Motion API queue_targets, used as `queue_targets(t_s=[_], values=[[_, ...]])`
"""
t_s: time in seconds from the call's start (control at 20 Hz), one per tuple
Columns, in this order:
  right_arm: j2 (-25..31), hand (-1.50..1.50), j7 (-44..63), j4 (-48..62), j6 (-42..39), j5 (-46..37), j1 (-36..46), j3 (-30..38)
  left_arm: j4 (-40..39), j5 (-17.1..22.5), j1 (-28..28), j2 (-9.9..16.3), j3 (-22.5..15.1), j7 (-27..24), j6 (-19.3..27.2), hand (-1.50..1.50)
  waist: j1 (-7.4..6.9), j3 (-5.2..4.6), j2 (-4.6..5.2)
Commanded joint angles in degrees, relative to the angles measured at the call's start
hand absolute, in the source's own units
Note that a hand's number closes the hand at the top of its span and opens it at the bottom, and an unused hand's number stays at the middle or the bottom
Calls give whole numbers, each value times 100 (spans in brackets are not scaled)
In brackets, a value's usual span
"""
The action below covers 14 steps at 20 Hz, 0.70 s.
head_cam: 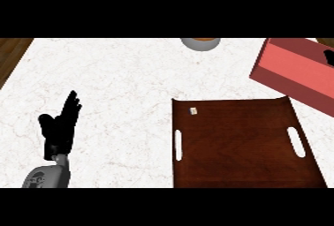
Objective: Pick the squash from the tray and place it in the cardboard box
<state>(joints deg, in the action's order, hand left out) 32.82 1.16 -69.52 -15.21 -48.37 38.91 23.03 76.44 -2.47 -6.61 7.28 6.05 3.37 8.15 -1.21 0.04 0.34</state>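
Note:
A dark brown wooden tray (241, 145) with two white handle slots lies on the counter at the lower right, and no squash shows on it. A small white tag (193, 110) sits near its far left corner. The box (294, 73), pinkish red in this view, stands tilted at the upper right, its inside partly visible. A small black shape (329, 57) at the right edge over the box looks like part of my right hand. My left hand (58, 128) rests open at the lower left, fingers pointing up, far from the tray. The squash is not visible anywhere.
A grey bowl (200, 43) with something orange in it sits at the counter's far edge, cut off by the top of the view. White marble counter (117, 75) spreads between my left hand and the tray. Dark wood floor shows at the far left.

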Motion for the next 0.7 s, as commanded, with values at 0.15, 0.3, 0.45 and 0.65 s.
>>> queue_targets(t_s=[0.15,0.3,0.45,0.65], values=[[425,150,-873,2490,1417,-777,612,-151,63,-60,16,-190,-149,-16,70,0,-128,5,53],[459,150,-1022,3469,1472,-401,959,270,-90,-115,-125,-153,-139,-124,73,0,-120,7,60],[181,-150,-1091,4038,1658,-243,1063,419,-19,-55,-225,-33,-90,58,-23,0,-200,15,91],[612,-150,-1894,4638,1328,194,1340,799,98,-87,88,-107,-159,-157,-14,0,-194,16,76]])
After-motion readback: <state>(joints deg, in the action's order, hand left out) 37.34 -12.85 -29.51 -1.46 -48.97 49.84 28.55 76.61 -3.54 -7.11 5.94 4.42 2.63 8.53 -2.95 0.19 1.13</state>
